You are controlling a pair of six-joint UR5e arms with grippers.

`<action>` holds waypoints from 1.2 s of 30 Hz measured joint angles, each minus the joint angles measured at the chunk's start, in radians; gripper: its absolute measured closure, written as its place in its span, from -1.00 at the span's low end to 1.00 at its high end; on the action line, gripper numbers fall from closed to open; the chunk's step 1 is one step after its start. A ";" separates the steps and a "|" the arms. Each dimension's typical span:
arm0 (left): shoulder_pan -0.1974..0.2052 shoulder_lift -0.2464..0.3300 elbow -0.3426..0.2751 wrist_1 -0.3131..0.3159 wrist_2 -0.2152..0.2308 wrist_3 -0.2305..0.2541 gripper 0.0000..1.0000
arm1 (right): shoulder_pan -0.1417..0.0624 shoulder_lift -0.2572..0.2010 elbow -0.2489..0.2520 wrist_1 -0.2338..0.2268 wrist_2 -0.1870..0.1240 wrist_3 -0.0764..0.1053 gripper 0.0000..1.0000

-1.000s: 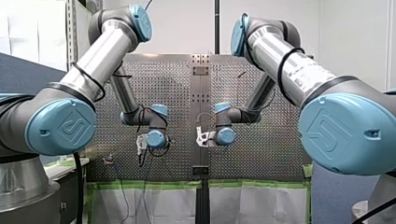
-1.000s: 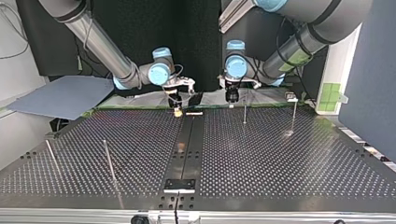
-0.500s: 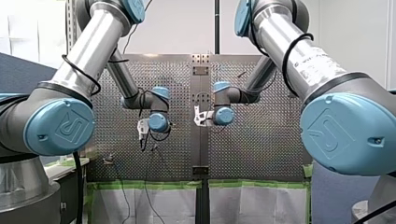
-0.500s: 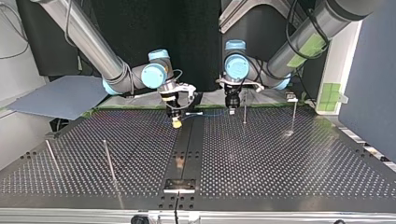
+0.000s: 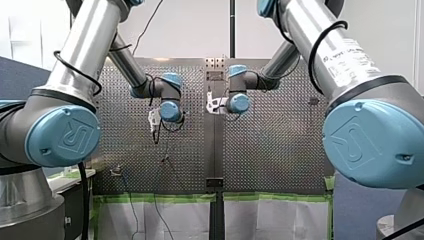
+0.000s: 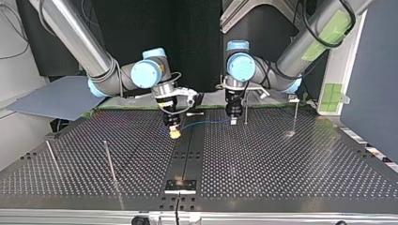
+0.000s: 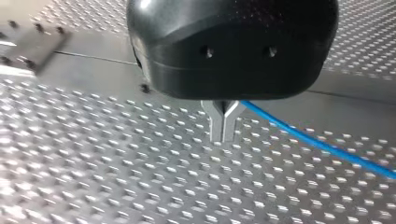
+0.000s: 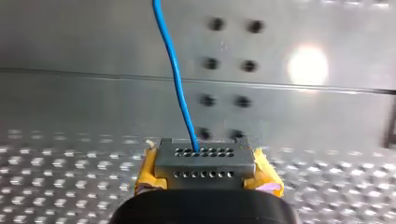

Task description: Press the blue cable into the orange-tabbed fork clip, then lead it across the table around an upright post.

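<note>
Blue cable strung just over the table between my left gripper and my right gripper, both clamped tight on it, clip step unconfirmable, not yet round any post.

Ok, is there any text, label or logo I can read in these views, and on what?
"R"-like embossed logo: on my left arm's blue cap, front view.
Similar logo on my right arm's blue cap: not legible.
White label on my right arm's tube: print too blurred to read.
Nothing else readable in any view.
</note>
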 joint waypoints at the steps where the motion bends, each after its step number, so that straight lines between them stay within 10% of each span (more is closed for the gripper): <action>1: -0.002 0.008 0.004 -0.008 -0.004 0.003 1.00 | 0.001 -0.008 0.000 0.003 0.000 0.001 1.00; 21: -0.054 0.192 0.164 -0.167 -0.053 0.029 1.00 | -0.010 -0.202 -0.008 0.054 0.031 0.005 1.00; 36: -0.099 0.208 0.301 -0.249 0.010 0.026 1.00 | -0.038 -0.284 -0.009 0.111 0.107 -0.004 1.00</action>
